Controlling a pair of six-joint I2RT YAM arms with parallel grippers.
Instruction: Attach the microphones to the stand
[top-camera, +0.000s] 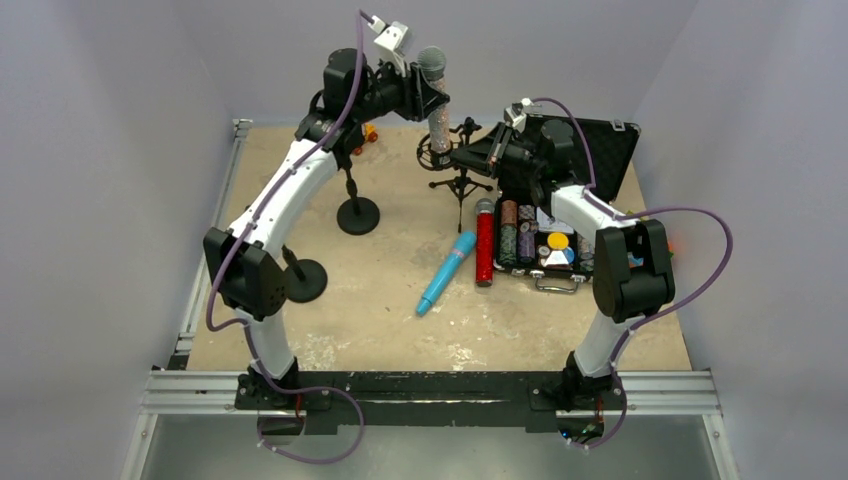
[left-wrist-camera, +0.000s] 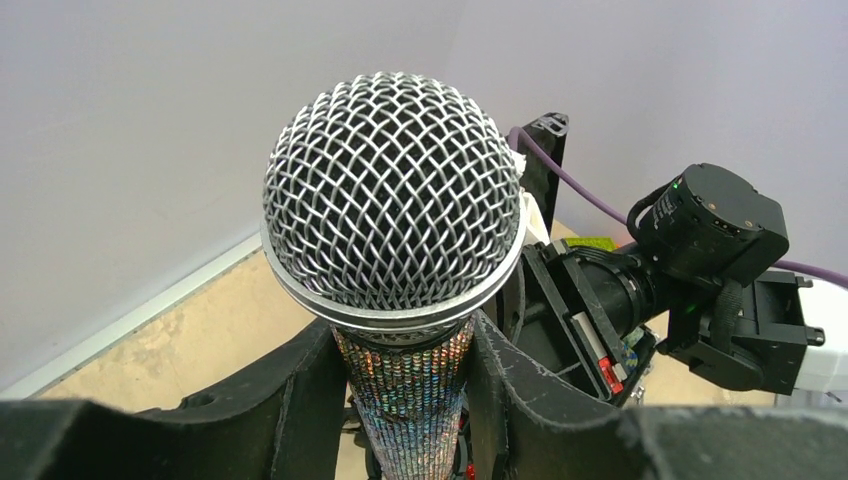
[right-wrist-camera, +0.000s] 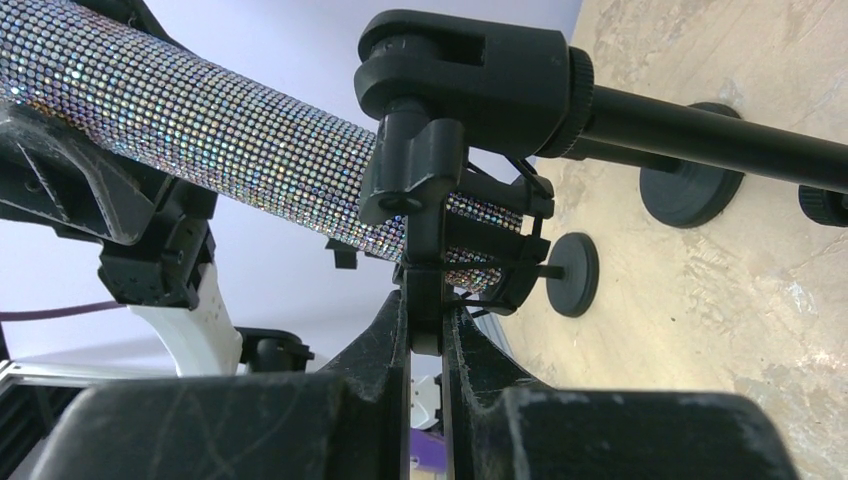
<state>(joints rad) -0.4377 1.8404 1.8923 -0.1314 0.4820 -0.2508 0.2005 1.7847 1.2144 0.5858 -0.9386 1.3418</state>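
Silver microphone (top-camera: 433, 65): upright, mesh head up, lower end at the clip (right-wrist-camera: 415, 175) of the tripod stand (top-camera: 460, 186). Left pincer (left-wrist-camera: 410, 400) clamps its glitter body; right pincer (right-wrist-camera: 425, 320) is pinched shut on the clip's tab. Blue microphone (top-camera: 446, 272) and red microphone (top-camera: 485, 243) (both lying flat) are on the bench (top-camera: 380, 320), beside an open case (top-camera: 605, 150).

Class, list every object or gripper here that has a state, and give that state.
Silver-glitter microphone: held head up, lower end at the stand's clip.
Light blue microphone: lying loose on the table.
Case: lid open.
Red-glitter microphone: lying loose beside the case.
Left gripper: shut on the silver-glitter microphone.
Right gripper: shut on the stand's clip.
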